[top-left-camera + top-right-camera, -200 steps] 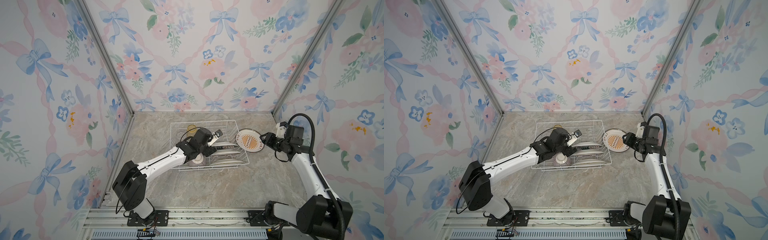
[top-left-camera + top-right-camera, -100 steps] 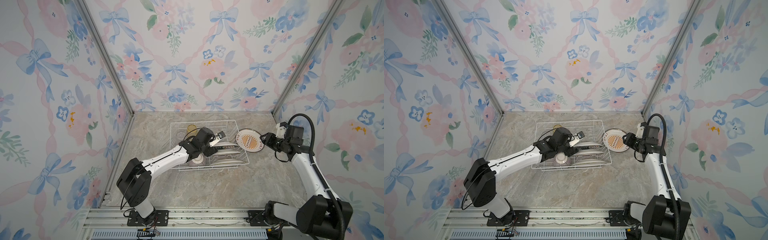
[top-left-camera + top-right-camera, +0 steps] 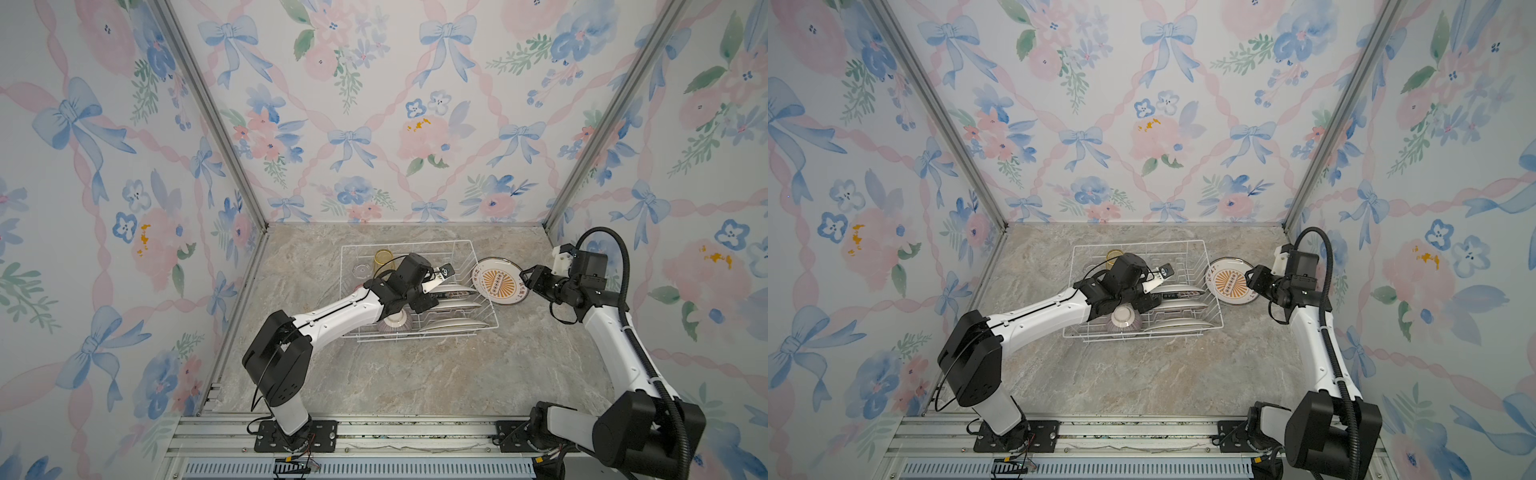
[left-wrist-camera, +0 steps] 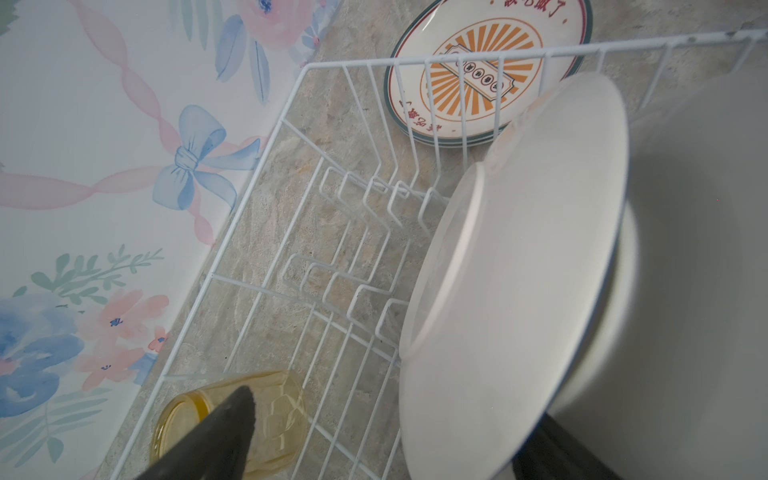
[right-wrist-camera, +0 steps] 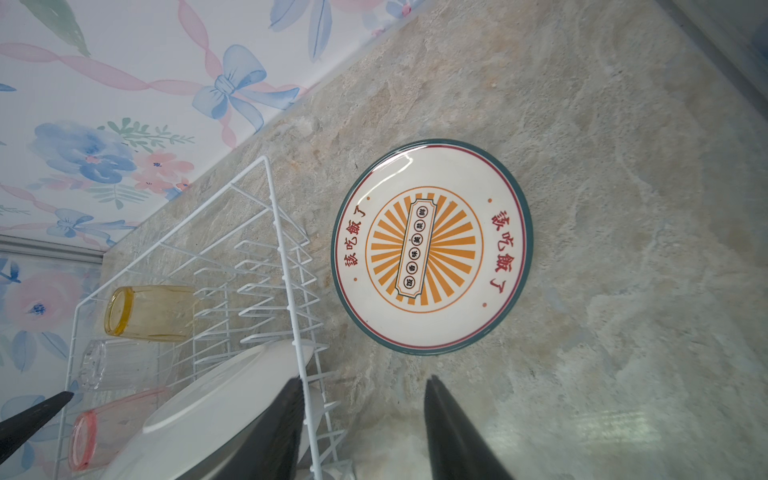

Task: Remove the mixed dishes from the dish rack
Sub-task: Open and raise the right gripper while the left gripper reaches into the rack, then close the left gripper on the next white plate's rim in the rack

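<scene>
Reaching into the dish rack, the left pincer is spread wide. The left wrist view shows a white standing plate up on its edge between the two dark fingers. That finger is not touching it, and the one on the far side is mostly hidden. In both top views the left arm covers this spot, so you cannot see the gap there.

The right pincer is partly spread with nothing in it. It hangs just beside the printed plate, which lies flat on the tabletop just outside the rack's right end. Only the right wrist view shows the print whole: orange rays, red writing and a green rim.

More plates stand on edge in a row in the rack's right half in both top views. The wrist views show fewer of them.

A yellow tumbler and a clear tumbler stand at the rack's far left corner. The pink tumbler shows well in the right wrist view, next to the clear one. In the top views the arm hides nearly all of it.

A bowl with purple stripes sits upside down, white foot up, at the rack's near side, just beside the plates. Only the top views show it.
</scene>
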Tool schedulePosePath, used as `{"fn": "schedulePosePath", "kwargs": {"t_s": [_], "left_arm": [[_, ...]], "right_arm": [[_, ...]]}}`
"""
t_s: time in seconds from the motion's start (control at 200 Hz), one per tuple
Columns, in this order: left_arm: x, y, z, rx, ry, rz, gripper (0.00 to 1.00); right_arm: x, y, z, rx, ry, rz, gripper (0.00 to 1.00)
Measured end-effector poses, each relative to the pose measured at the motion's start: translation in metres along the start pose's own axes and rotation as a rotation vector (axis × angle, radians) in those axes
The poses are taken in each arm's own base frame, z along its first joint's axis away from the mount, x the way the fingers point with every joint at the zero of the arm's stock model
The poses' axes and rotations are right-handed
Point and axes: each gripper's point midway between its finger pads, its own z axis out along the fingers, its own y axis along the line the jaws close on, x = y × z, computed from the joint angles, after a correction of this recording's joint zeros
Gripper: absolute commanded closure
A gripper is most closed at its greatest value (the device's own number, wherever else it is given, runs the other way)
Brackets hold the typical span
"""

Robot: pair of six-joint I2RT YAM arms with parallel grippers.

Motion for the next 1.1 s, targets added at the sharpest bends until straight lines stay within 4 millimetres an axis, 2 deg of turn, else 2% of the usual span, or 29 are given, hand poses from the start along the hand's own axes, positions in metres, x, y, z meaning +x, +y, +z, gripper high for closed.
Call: {"fn": "schedulePosePath", "kwargs": {"t_s": [0.515, 0.645, 0.825, 0.95, 1.1], "left_arm": [[-0.001, -0.007, 0.013, 0.026, -0.004, 0.042, 0.24], [0.0, -0.007, 0.016, 0.027, -0.002, 0.052, 0.31], [0.0, -0.006, 0.019, 0.029, -0.009, 0.056, 0.35], [-0.002, -0.004, 0.022, 0.037, -0.016, 0.051, 0.46], [-0.004, -0.003, 0.026, 0.046, -0.022, 0.054, 0.48]], "right_arm": [[0.0, 0.0, 0.0, -0.001, -0.001, -0.001, 0.5], [-0.001, 0.0, 0.0, -0.002, -0.005, -0.002, 0.5], [-0.001, 0.001, 0.0, -0.002, -0.006, -0.002, 0.5], [-0.002, 0.001, 0.0, -0.003, -0.008, -0.003, 0.5], [-0.002, 0.001, 0.0, -0.003, -0.008, -0.003, 0.51]]}}
